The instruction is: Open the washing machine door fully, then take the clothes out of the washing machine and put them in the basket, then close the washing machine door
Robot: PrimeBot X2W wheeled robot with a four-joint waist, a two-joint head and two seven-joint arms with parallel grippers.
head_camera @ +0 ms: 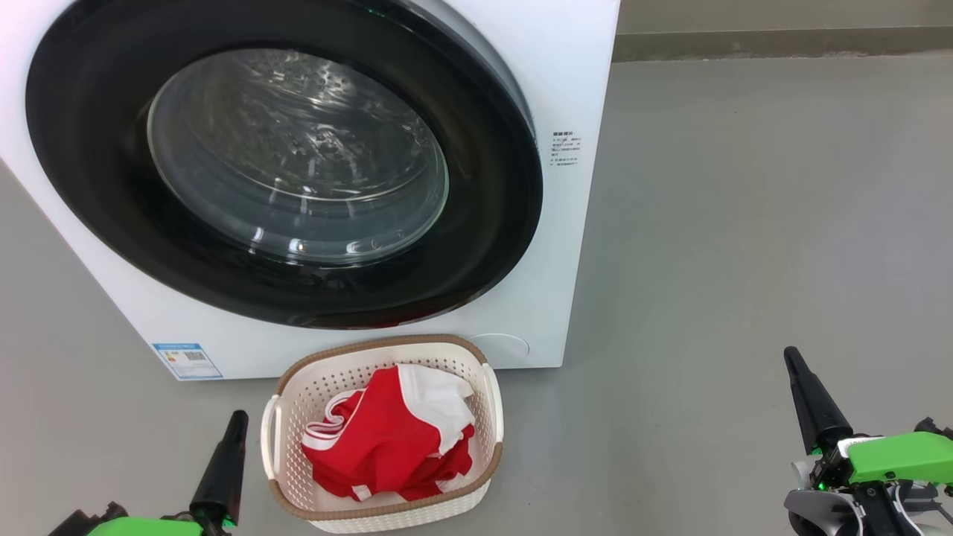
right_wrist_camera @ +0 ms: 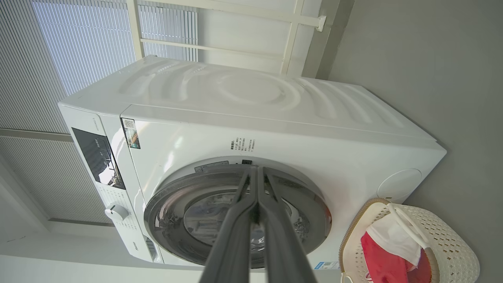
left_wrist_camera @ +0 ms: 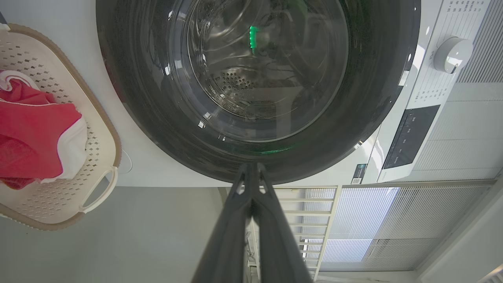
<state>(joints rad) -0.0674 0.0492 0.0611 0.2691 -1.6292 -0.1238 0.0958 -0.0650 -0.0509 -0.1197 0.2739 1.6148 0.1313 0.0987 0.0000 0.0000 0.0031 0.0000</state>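
Observation:
The white washing machine (head_camera: 573, 67) stands ahead with its black-rimmed door (head_camera: 97, 193) shut flat against the front; the steel drum shows through the glass. On the floor before it sits the cream basket (head_camera: 294, 387), and the red and white clothes (head_camera: 387, 443) lie inside. My left gripper (head_camera: 238, 417) is shut and empty, just left of the basket. My right gripper (head_camera: 791, 356) is shut and empty, far to the basket's right. The left wrist view has the door (left_wrist_camera: 149, 129), basket (left_wrist_camera: 104, 129) and clothes (left_wrist_camera: 35, 133); the right wrist view has the machine (right_wrist_camera: 251, 118), door (right_wrist_camera: 318, 220) and basket (right_wrist_camera: 452, 251).
Grey floor (head_camera: 744, 223) stretches to the right of the machine up to a wall skirting (head_camera: 782, 43). Behind the machine are slatted blinds (right_wrist_camera: 78, 43) and a white frame. The control panel (left_wrist_camera: 408, 137) and dial (left_wrist_camera: 452, 55) sit at the machine's top.

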